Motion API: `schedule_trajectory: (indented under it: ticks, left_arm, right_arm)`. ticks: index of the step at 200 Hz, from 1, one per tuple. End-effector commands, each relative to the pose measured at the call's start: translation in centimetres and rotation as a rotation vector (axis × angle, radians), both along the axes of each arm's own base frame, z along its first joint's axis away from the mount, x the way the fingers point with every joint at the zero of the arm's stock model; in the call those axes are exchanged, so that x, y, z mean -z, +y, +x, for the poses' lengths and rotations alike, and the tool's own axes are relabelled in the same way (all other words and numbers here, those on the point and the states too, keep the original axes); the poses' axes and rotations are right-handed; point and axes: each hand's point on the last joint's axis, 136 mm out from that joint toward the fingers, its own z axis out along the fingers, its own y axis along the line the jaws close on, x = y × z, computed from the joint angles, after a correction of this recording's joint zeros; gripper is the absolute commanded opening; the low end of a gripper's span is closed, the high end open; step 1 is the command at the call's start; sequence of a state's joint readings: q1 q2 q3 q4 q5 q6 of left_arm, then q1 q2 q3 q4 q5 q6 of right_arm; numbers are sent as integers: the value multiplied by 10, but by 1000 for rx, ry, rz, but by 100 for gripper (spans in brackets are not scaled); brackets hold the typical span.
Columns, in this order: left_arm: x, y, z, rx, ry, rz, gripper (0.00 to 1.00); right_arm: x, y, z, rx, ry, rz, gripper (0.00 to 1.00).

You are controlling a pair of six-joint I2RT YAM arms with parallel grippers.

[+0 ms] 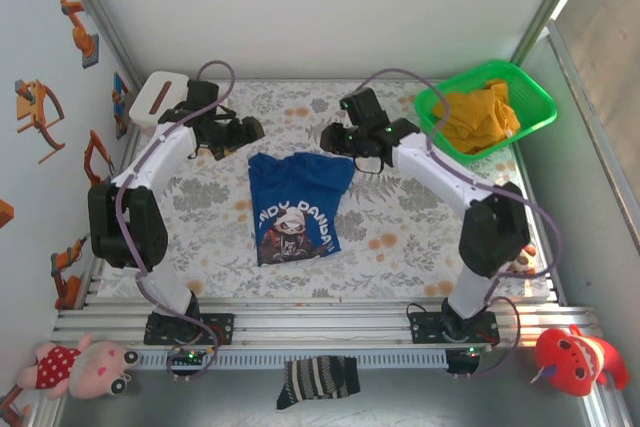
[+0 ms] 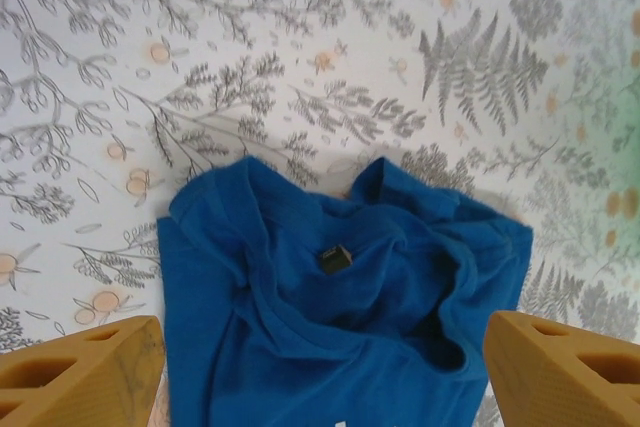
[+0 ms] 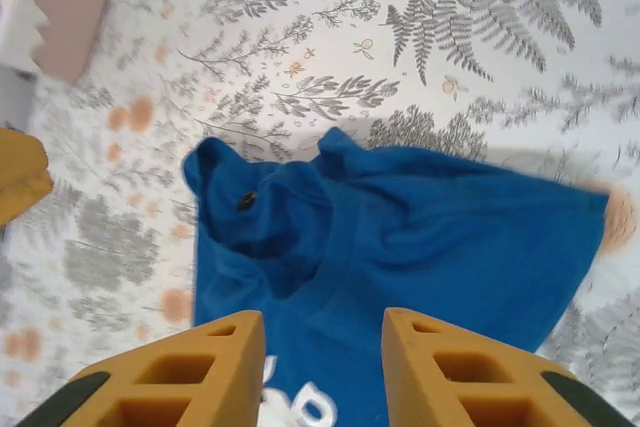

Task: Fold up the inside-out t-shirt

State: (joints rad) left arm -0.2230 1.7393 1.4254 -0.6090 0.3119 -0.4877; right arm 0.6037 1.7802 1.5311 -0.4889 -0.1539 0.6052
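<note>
Hovering above t-shirt [image 1: 297,209] | left gripper [image 2: 322,347] spread wide | right gripper [image 3: 322,332] parted, seemingly released

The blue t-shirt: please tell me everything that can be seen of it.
The t-shirt is royal blue, of soft cloth, with a printed picture and white letters facing up. It lies mostly flat in the middle of the flowered table, collar end toward the far side, hem toward the near edge. The collar end is rumpled into folds, with a small dark label at the neck. The left fingers and right fingers stand open above that end, holding nothing.
</note>
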Motion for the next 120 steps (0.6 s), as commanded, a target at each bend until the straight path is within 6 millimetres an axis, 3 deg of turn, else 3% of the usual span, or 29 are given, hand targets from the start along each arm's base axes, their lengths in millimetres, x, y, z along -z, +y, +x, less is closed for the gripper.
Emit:
schedule_trajectory:
  ticks: [1,47,120]
  left_arm:
    - [26,-2,-14,51,105,14,81]
    - [56,-10,-10,83,183,21,75]
    - [74,-24,-7,117,214,30,71]
  right_arm:
    - [44,7,-18,-218,105,-160,41]
    - [72,25,-2,-245,154,-164,44]
    - [93,51,21,-236,181,-115,44]
